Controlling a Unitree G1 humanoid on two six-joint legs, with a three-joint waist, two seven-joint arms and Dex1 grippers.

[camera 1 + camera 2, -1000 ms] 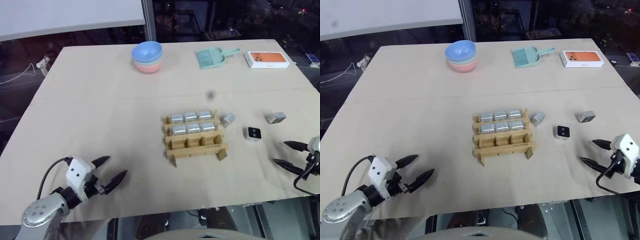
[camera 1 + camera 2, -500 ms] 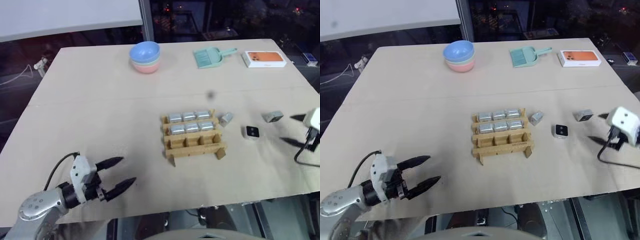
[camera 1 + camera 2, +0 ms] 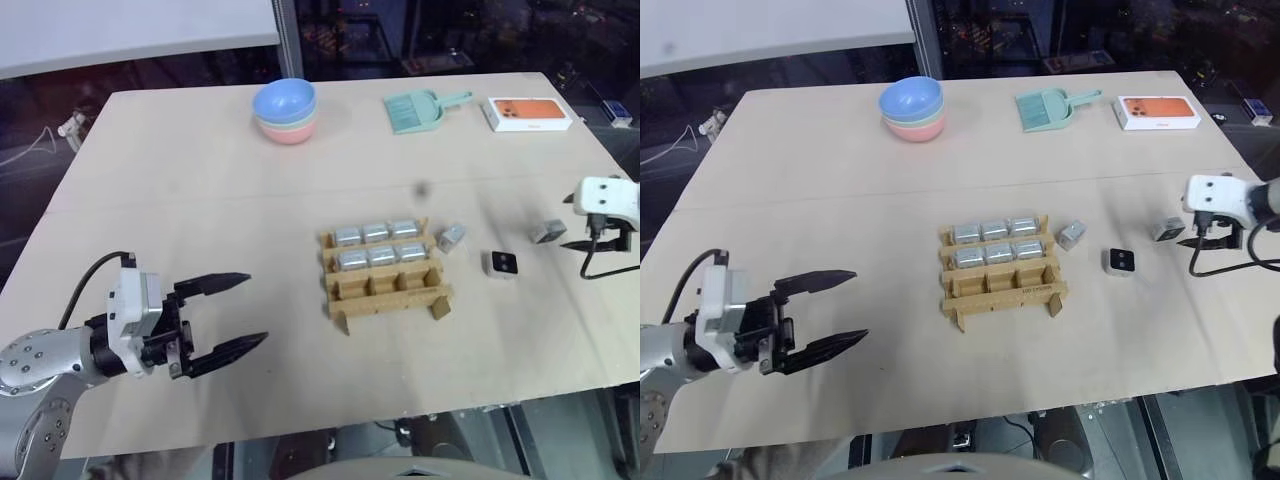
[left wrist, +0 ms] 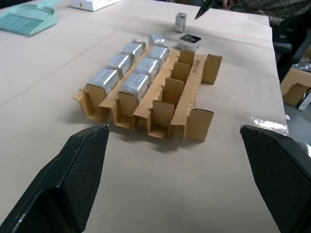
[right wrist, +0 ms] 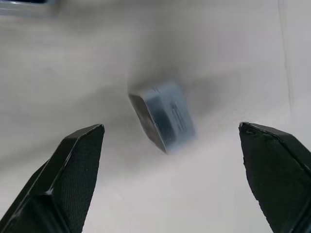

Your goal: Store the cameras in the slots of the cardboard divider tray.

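corrugated cardboard divider tray (image 3: 385,279); six boxy silver cameras (image 3: 377,245) slotted.

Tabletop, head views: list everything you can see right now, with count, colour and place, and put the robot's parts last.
cardboard divider tray: one, tan, table centre.
cameras in tray: six, silver-grey, filling the two far rows; near row empty.
loose cameras: three, right of the tray; one lies black face up, one is below the right gripper.
bowls: a stack, blue on top, far side.
dustpan: one, mint-green, far side.
phone box: one, orange-and-white, far right.
left gripper: open, near left.
right gripper: open.
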